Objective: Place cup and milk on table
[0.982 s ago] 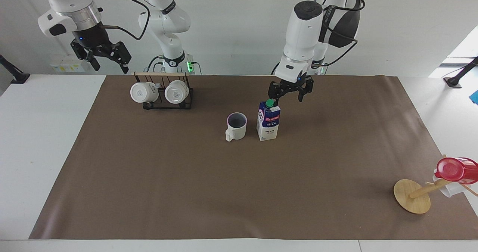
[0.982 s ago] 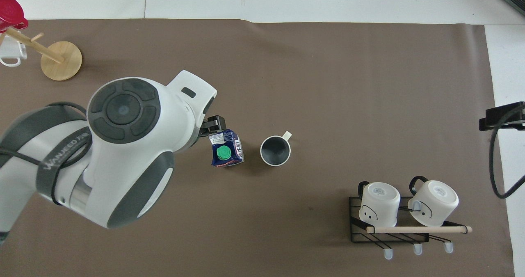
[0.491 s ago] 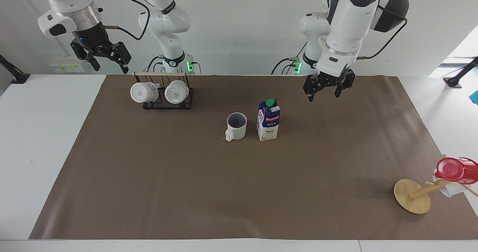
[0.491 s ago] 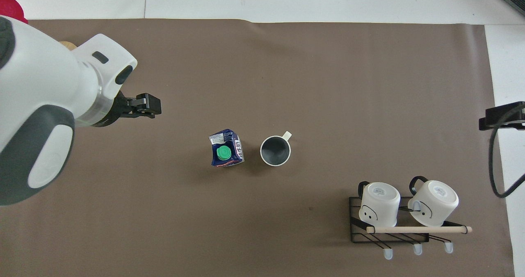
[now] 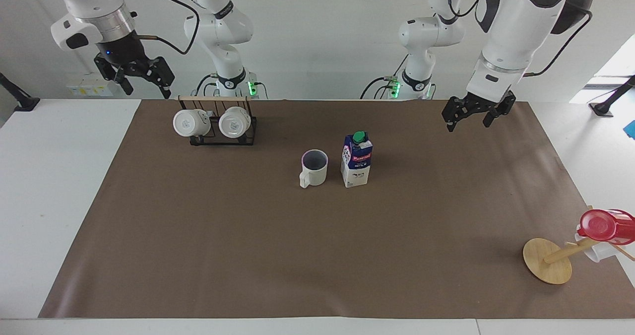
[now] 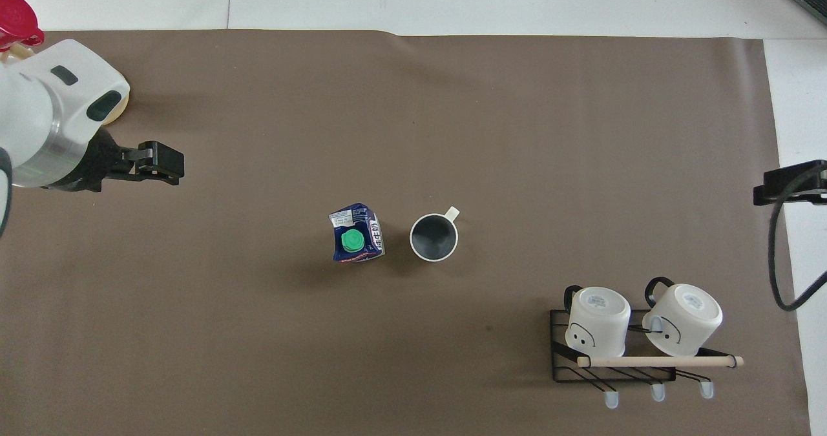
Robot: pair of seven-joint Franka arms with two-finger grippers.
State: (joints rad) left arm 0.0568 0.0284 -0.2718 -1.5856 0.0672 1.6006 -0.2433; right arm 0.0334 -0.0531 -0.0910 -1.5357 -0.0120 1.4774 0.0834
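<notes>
The cream cup with the dark inside stands upright on the brown paper near the middle of the white table. Its handle points away from the robots. Close beside it, toward the left arm's end, the milk stands upright with its green cap on top. My left gripper hangs open and empty over the paper, well clear of the milk, toward the left arm's end. My right gripper waits open and empty, raised above the table's edge by the mug rack.
A black wire rack holding two white mugs stands near the robots at the right arm's end. An upright wooden mug stand carrying a red cup sits at the left arm's end, far from the robots.
My left gripper has drawn away from the top of the milk toward the left arm's end of the table, staying open. The milk, the cup and the right arm have not moved.
</notes>
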